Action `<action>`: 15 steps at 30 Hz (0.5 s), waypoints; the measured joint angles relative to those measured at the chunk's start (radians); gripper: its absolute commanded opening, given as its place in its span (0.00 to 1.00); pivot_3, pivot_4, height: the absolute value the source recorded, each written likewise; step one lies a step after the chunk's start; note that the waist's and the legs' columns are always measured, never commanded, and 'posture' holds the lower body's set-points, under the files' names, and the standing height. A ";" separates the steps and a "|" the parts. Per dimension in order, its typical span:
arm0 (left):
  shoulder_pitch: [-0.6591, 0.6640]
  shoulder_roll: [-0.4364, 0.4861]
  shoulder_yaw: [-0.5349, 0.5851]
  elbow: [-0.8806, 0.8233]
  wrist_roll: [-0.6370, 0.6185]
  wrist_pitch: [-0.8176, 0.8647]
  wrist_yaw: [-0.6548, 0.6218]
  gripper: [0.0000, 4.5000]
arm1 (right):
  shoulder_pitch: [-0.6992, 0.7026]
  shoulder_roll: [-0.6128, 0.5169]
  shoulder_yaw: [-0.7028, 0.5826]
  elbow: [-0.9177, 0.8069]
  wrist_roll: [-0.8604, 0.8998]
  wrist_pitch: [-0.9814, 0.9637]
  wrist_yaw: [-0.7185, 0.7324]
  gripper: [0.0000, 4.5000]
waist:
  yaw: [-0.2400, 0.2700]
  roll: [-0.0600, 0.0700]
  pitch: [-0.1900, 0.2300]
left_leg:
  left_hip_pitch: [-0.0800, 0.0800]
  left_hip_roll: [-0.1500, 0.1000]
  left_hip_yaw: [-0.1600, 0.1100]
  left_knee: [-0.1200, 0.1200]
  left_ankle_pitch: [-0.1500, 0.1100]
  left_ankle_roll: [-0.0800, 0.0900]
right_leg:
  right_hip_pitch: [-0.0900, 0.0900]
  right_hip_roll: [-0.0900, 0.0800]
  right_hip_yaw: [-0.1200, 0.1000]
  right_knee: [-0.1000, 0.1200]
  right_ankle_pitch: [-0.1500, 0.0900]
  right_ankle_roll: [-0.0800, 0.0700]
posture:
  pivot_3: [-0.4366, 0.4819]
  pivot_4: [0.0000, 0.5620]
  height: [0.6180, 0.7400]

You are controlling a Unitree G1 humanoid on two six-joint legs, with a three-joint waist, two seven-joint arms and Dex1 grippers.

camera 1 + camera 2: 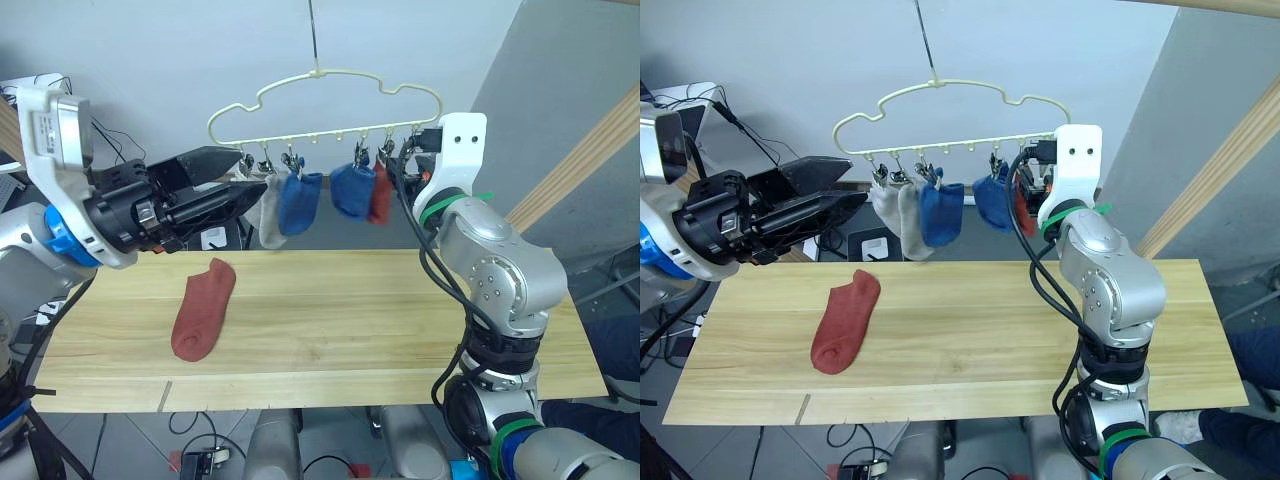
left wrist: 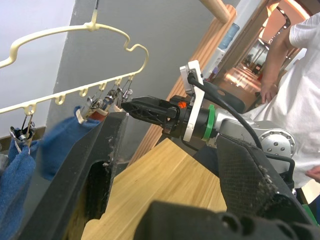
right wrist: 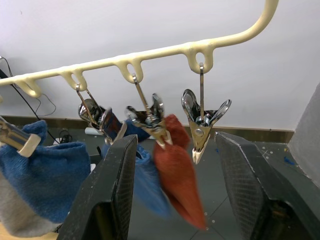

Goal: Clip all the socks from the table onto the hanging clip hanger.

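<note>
Currently, left to right in the head views: left gripper [image 1: 245, 185] sits upper left, fingers spread, holding nothing, tips just beside the grey socks [image 1: 268, 215] on the clip hanger [image 1: 325, 100]. One rust-red sock [image 1: 204, 309] lies flat on the table [image 1: 400, 320], left of centre, nothing touching it. Hanger hangs top centre. Clipped along its bar: grey socks, a blue sock [image 1: 299, 203], a second blue sock [image 1: 352, 189], then a red sock [image 1: 381, 194]. Right gripper [image 3: 175, 165] is up at the hanger's right end, upper right of centre, fingers apart and empty, straddling the clipped red sock and the last bare clip [image 3: 201, 122]. A person in a white shirt [image 2: 295, 80] stands at the right edge of the left wrist view.
</note>
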 measured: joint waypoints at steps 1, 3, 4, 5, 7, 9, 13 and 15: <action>0.000 0.000 0.000 0.000 0.000 0.000 0.001 0.72 | 0.000 0.000 0.000 0.004 0.000 -0.004 0.000 0.57 | 0.001 0.000 0.000 | 0.000 0.000 0.000 0.000 0.000 0.000 | 0.000 0.000 0.000 0.000 0.000 0.000 | 0.38 0.48 1.00; 0.000 0.000 0.000 -0.001 0.000 0.000 0.006 0.72 | 0.000 0.000 0.001 0.015 -0.006 -0.019 0.000 0.57 | 0.003 0.000 0.000 | 0.000 0.000 0.000 0.000 0.000 0.000 | 0.000 0.000 0.000 0.000 0.000 0.000 | 0.38 0.48 1.00; 0.000 0.001 0.000 -0.001 0.000 0.000 0.007 0.72 | 0.000 -0.001 0.002 0.018 -0.009 -0.021 0.000 0.57 | 0.005 0.000 0.000 | 0.000 0.000 0.000 0.000 0.000 0.000 | 0.000 0.000 0.000 0.000 0.000 0.000 | 0.38 0.48 1.00; 0.000 0.001 0.000 -0.001 0.000 0.000 0.009 0.72 | 0.000 -0.002 0.002 0.020 -0.011 -0.023 0.000 0.57 | 0.006 0.000 0.000 | 0.000 0.000 0.000 0.000 0.000 0.000 | 0.000 0.000 0.000 0.000 0.000 0.000 | 0.38 0.48 1.00; 0.000 0.002 0.000 -0.001 0.000 -0.001 0.015 0.72 | 0.000 -0.006 0.002 0.023 -0.017 -0.025 -0.001 0.57 | 0.009 0.000 0.000 | 0.000 0.000 0.000 0.000 0.000 0.000 | 0.000 0.000 0.000 0.000 0.000 0.000 | 0.38 0.48 1.00; 0.000 0.002 0.000 -0.001 0.000 -0.001 0.016 0.72 | 0.000 -0.008 0.002 0.026 -0.017 -0.025 0.000 0.57 | 0.011 0.000 0.000 | 0.000 0.000 0.000 0.000 0.000 0.000 | 0.000 0.000 0.000 0.000 0.000 0.000 | 0.38 0.48 1.00; 0.000 0.001 0.000 -0.002 0.001 -0.005 0.020 0.72 | 0.011 -0.015 0.007 0.022 -0.018 -0.025 0.000 0.57 | 0.014 0.000 0.000 | 0.000 0.000 0.000 0.000 0.000 0.000 | 0.000 0.000 0.000 0.000 0.000 0.000 | 0.37 0.53 1.00; 0.000 -0.001 -0.003 -0.002 0.004 -0.008 0.021 0.72 | 0.022 -0.015 0.007 0.021 -0.019 -0.024 -0.001 0.57 | 0.014 0.000 0.000 | 0.000 0.000 0.000 0.000 0.000 0.000 | 0.000 0.000 0.000 0.000 0.000 0.000 | 0.37 0.55 1.00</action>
